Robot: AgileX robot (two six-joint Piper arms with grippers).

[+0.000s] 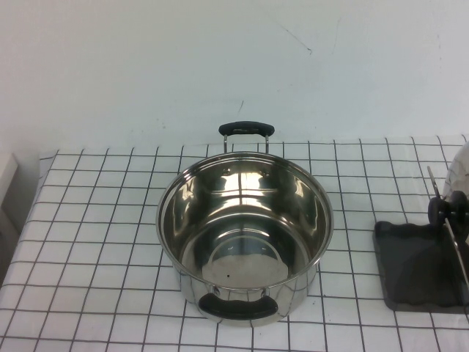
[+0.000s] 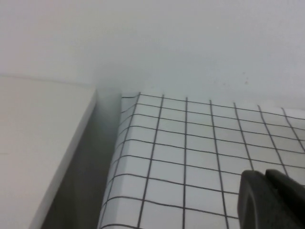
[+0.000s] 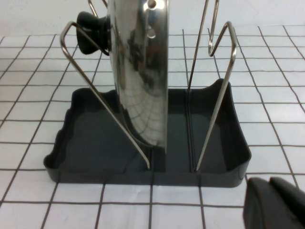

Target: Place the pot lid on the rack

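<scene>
The shiny steel pot lid (image 3: 140, 71) stands on edge in the dark grey rack (image 3: 95, 148), between its upright wire bars (image 3: 217, 95), with its black knob (image 3: 90, 31) pointing sideways. In the high view the rack (image 1: 410, 271) sits at the picture's right edge, and the lid (image 1: 458, 172) is partly cut off there. My right gripper (image 3: 270, 186) is shut and empty, just in front of the rack and apart from it. My left gripper (image 2: 267, 179) is shut and empty over the table's left side. Neither gripper shows in the high view.
A deep steel pot (image 1: 245, 235) with two black handles stands open in the middle of the checked tablecloth (image 1: 95, 242). A white wall runs behind the table. A white ledge (image 2: 38, 148) lies beyond the table's left edge, across a gap.
</scene>
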